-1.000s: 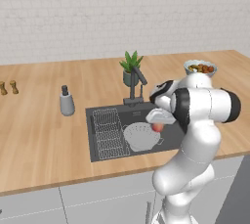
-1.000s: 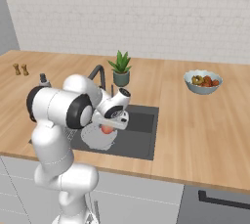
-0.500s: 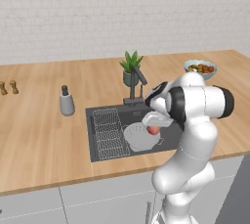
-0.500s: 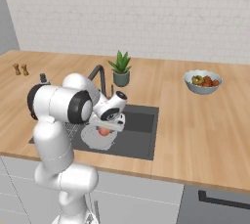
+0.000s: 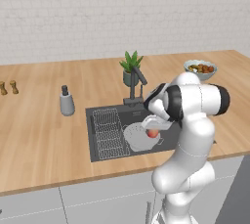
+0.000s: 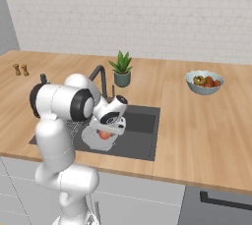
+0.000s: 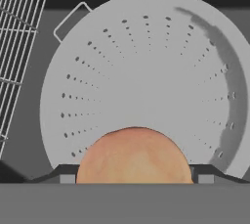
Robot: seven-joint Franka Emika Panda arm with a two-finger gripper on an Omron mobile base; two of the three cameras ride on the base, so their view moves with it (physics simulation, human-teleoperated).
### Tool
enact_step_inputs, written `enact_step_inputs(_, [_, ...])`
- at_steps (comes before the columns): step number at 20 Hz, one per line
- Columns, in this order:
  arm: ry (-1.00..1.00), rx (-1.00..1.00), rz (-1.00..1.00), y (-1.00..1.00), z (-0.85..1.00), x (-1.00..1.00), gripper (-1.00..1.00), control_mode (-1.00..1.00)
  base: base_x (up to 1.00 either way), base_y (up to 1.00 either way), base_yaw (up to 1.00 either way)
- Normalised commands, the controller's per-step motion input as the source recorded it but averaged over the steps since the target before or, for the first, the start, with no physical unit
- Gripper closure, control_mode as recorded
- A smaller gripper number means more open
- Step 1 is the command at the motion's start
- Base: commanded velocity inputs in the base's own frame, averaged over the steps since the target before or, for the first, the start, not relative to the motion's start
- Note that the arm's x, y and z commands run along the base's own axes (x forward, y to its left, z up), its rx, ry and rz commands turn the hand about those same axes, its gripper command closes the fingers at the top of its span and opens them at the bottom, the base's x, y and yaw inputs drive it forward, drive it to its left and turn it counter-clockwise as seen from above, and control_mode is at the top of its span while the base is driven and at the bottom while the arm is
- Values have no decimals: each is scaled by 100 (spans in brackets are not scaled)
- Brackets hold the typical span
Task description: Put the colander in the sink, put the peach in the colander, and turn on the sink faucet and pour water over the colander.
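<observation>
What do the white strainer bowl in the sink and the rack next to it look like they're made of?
The colander looks like matte white plastic or enamelled metal: smooth, evenly coloured, with rows of small punched holes and a thin loop handle. Which of the two, the look leaves open. The wire grid rack seems to be thin pale metal wire, crossed in a grid, lying in the dark grey sink.

the arm (image 5: pixel 195 135) is glossy white, built of thick rounded segments like stacked capsules, with dark grey to black bands at the joints. a broad black ring circles the big upper joint. the hand is a white block with a black underside and a small dark round detail. its gripper (image 7: pixel 133 175) shows two small dark finger tips with pale grey square pads.
</observation>
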Motion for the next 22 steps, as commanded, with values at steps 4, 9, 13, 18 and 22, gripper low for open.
enact_step_inputs(4, [0, 0, 0, 0, -14, 0, 100, -100, 0, 0, 0])
enact_step_inputs(9, [0, 0, 0, 0, -15, 3, 100, -100, 0, 0, 0])
enact_step_inputs(13, [0, 0, 0, 0, -16, 10, 100, -100, 0, 0, 0])
enact_step_inputs(18, [0, 0, 0, 0, -14, 16, 100, -100, 0, 0, 0])
enact_step_inputs(22, [0, 0, 0, 0, -8, 13, 100, -100, 0, 0, 0])
